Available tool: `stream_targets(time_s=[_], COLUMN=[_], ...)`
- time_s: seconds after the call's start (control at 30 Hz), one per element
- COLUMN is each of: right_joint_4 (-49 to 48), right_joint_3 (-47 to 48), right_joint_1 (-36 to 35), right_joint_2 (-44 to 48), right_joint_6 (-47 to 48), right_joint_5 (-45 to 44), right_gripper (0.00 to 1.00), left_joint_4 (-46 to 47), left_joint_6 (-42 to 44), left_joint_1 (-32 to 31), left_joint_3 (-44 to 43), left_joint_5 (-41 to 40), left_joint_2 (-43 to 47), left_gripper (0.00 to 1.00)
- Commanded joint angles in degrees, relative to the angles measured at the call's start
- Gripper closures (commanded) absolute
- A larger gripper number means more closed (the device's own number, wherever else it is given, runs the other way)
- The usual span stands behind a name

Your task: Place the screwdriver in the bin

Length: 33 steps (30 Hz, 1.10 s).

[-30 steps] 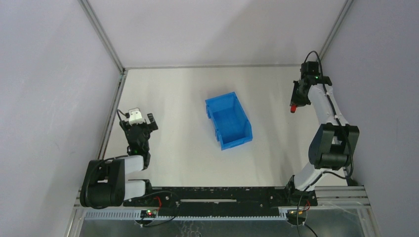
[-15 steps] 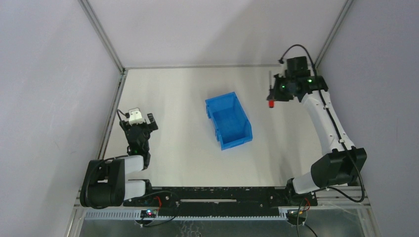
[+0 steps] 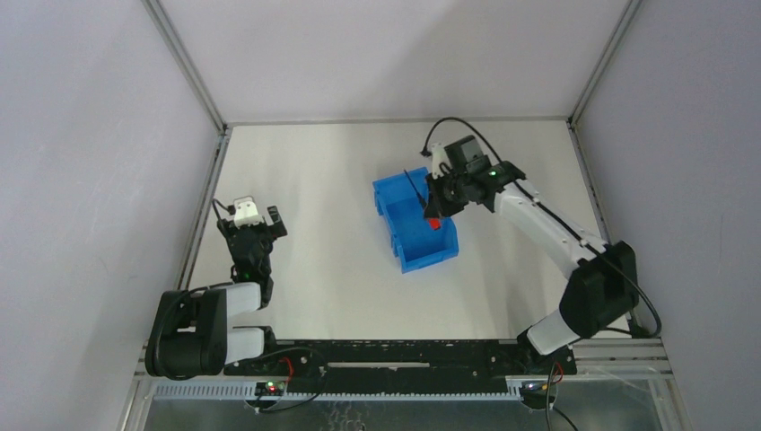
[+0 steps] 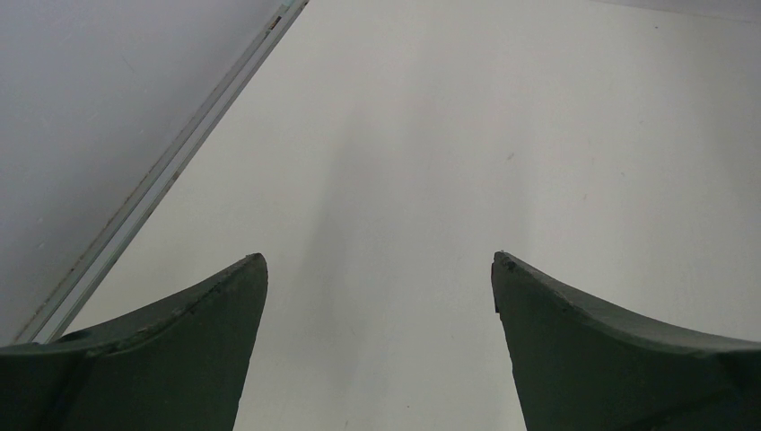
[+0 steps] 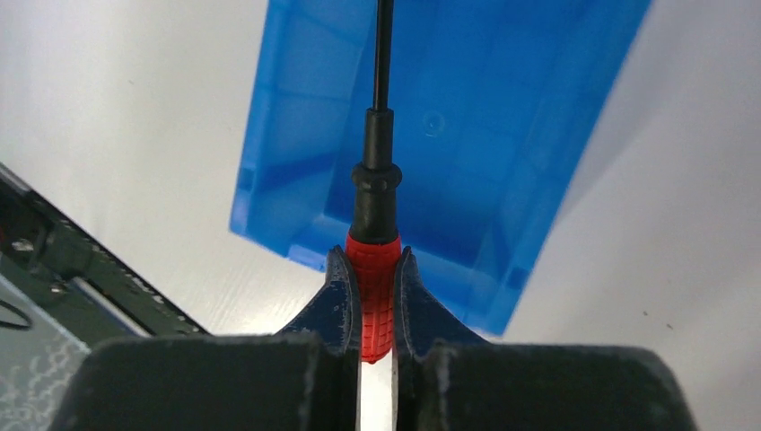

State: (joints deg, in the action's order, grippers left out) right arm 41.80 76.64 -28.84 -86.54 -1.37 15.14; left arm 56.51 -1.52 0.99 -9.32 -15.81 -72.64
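The screwdriver (image 5: 375,193) is squeezed by its red handle in the right claw (image 5: 374,269), above the bin (image 5: 502,135), with the shaft pointing to 12 o'clock in the wrist view. The carrying looks nearly done. Next, the claw must be opened over the bin. The left claw (image 4: 379,260) is spread wide, with nothing in it.

Left arm (image 3: 235,298), right arm (image 3: 549,230): white links, black joints. Green light (image 3: 492,171) on each arm. Black cable (image 3: 446,125) looped at the right wrist. White camera block (image 3: 246,213) on left gripper (image 4: 379,260). Fingers (image 4: 619,346): dark, matte, curved, tapering. Black base rail (image 3: 395,352).
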Motion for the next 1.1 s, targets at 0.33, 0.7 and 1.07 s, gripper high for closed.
stream_targets(time_s=[0.33, 0.7, 1.07], right_joint_4=[-9.78, -8.59, -3.71], right_joint_3=[-1.07, -1.1, -1.12], right_joint_1=[-5.65, -7.52, 0.17], right_joint_2=[-15.1, -9.56, 3.76], right_joint_6=[3.85, -0.29, -8.35], right_joint_5=[-12.59, -17.1, -22.9], right_gripper=[0.67, 0.49, 0.02], left_joint_4=[3.87, 3.87, 3.87], left_joint_6=[0.55, 0.55, 0.55], left_joint_1=[0.25, 0.32, 0.32], left_joint_3=[-1.84, -1.81, -1.8], left_joint_5=[0.61, 0.61, 0.56], left_joint_2=[0.4, 0.41, 0.4], left_gripper=[0.0, 0.0, 0.0])
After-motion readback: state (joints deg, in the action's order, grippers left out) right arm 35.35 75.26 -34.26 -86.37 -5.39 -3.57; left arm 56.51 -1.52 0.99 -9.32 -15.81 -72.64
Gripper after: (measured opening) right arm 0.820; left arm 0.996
